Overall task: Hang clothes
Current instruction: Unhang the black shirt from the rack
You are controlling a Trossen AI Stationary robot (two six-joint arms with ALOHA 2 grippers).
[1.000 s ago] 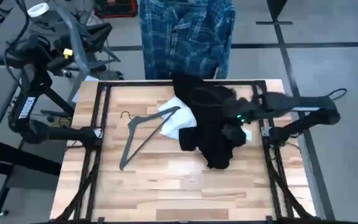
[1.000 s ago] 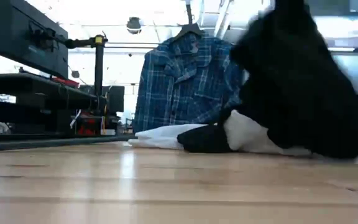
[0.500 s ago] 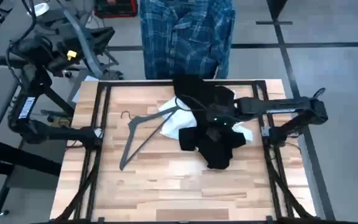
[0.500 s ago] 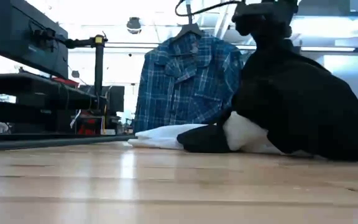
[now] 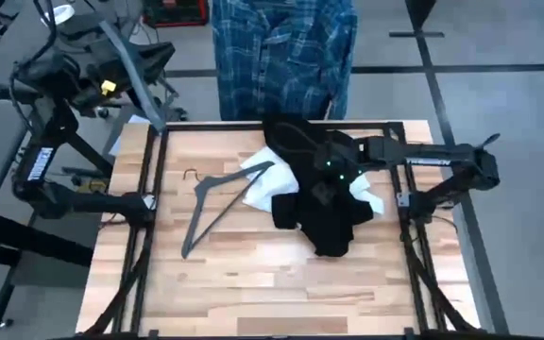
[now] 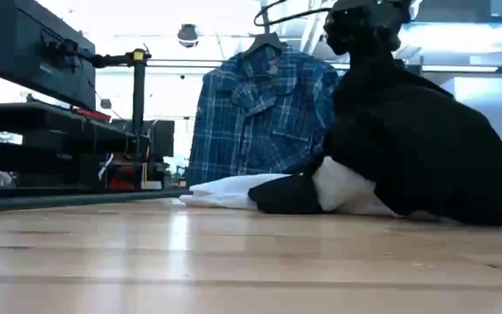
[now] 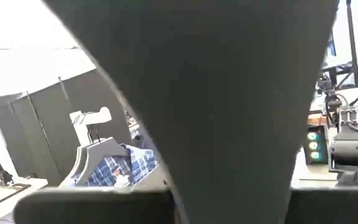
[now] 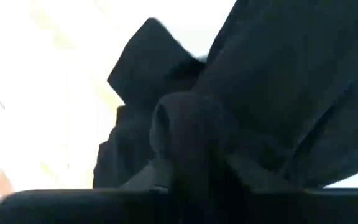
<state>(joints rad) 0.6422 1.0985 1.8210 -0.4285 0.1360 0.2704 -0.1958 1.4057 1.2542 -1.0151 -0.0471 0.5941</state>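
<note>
The black top [image 5: 324,203] lies heaped at the table's far right, partly over the white top [image 5: 264,187]. In the low view the black top [image 6: 425,139] rises in a peak up to my right gripper [image 6: 366,19], which stands over it [image 5: 333,175] pointing steeply down. The blue plaid shirt [image 5: 281,57] hangs on a hanger beyond the far edge. My left gripper [image 5: 105,83] is raised off the table's far left corner, shut on a grey hanger [image 5: 135,71]. My left gripper holds the grey hanger [image 7: 216,93] lifted clear of the table, off its far left corner. The hanger's broad grey body fills the left wrist view and hides the place of contact, so which part is held cannot be told.
A thin dark hanger [image 5: 217,200] lies flat on the wooden table left of the clothes, its hook toward the far left. A black frame [image 5: 149,203] runs along the table's sides. Bare wood [image 5: 253,283] spreads toward the near edge.
My right gripper has gone toward the table's left, sinking a little, over the black top. The raised part of the black top has come down with it and settled into a lower peak; the rest of the heap has stayed where it was.
</note>
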